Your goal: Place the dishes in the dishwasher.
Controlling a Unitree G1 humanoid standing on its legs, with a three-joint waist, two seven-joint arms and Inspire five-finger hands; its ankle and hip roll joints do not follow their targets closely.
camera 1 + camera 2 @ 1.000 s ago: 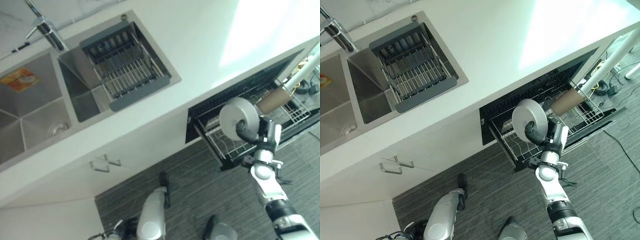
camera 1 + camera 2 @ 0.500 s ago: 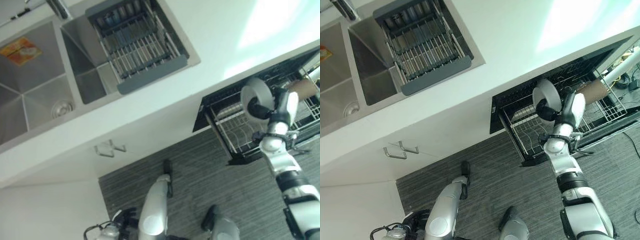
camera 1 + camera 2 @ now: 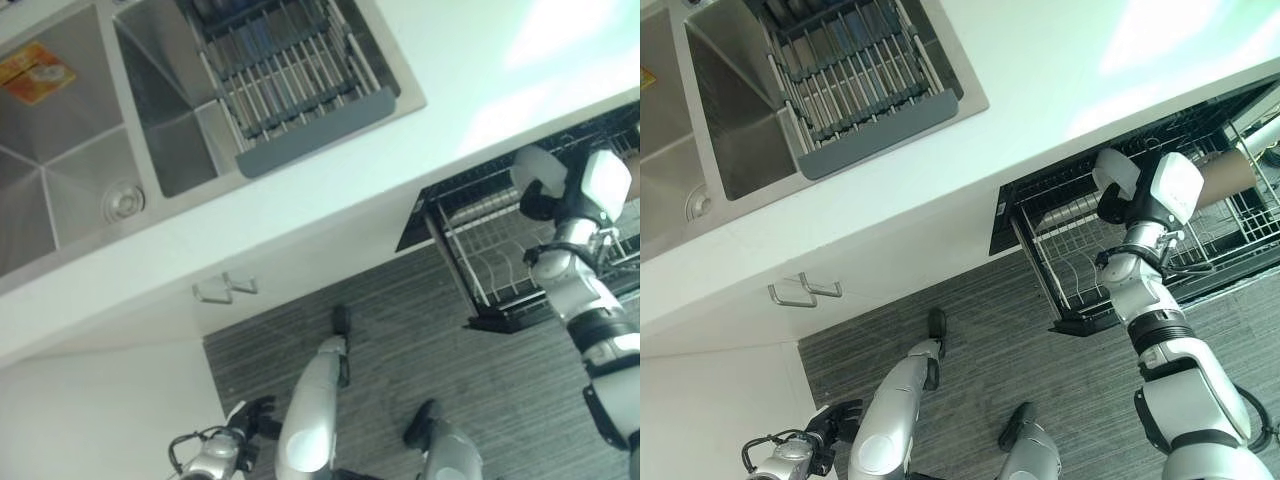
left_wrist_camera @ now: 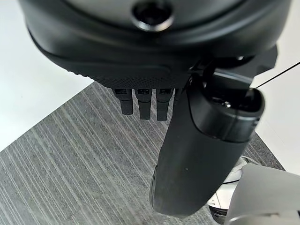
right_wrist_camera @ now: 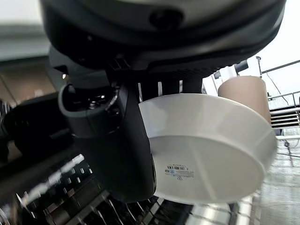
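My right hand [image 3: 1120, 206] is shut on a white bowl [image 3: 1116, 172], thumb [image 5: 125, 150] on the underside and fingers inside it. The bowl [image 5: 211, 150] hangs tilted on edge over the pulled-out wire rack [image 3: 1072, 268] of the dishwasher [image 3: 470, 215], just below the counter's edge. The rack's near section under the bowl shows bare tines. My left hand [image 3: 832, 420] hangs low by the floor with its fingers [image 4: 140, 101] straight and nothing in it.
A brown cylinder [image 3: 1230, 175] sits at the rack's far end, right behind the bowl. Above lies the white counter [image 3: 480, 90] with a double sink [image 3: 70, 170] holding a grey drainer basket [image 3: 290, 75]. Cabinet handles [image 3: 225, 290] show below the counter.
The whole view has shifted. My right hand has turned the bowl from flat-on to edge-on and carried it closer in under the counter's edge, above the rack.
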